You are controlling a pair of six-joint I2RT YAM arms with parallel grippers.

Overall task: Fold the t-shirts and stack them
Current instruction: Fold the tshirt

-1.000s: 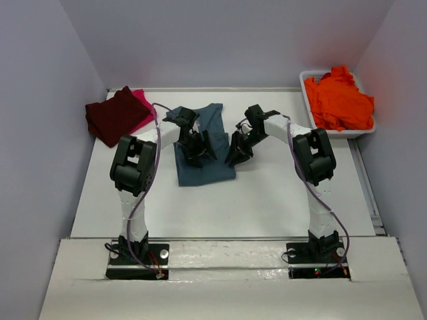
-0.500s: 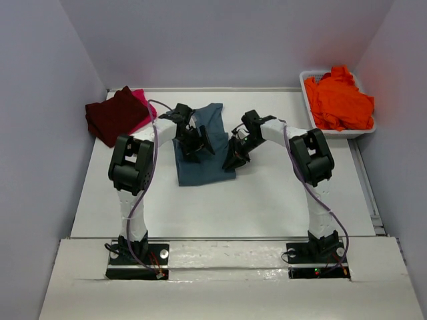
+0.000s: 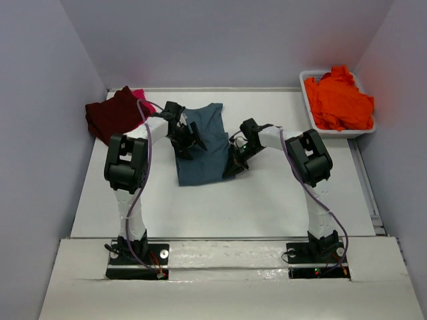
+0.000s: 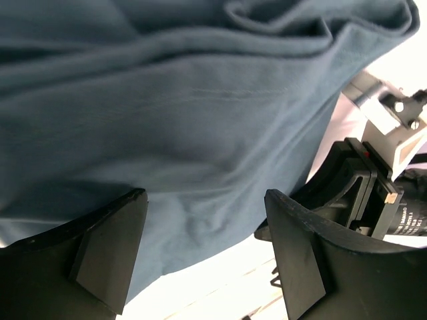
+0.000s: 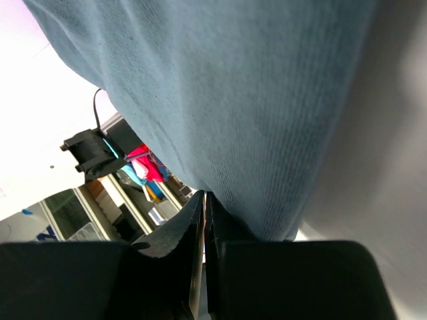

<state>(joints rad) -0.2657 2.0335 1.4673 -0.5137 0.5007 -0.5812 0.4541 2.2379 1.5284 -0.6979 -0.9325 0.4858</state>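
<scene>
Right end effector (image 3: 229, 169) pinches the single teal t-shirt (image 3: 205, 164); left end effector (image 3: 186, 139) hovers open over it.

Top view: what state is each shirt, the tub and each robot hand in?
blue t-shirt, on table, partly folded.
maroon t-shirt, folded, top of pile.
pink t-shirt, mostly covered.
orange t-shirts, crumpled in tub.
tub, full.
left hand, open over blue t-shirt.
right hand, shut on blue t-shirt's edge.
</scene>
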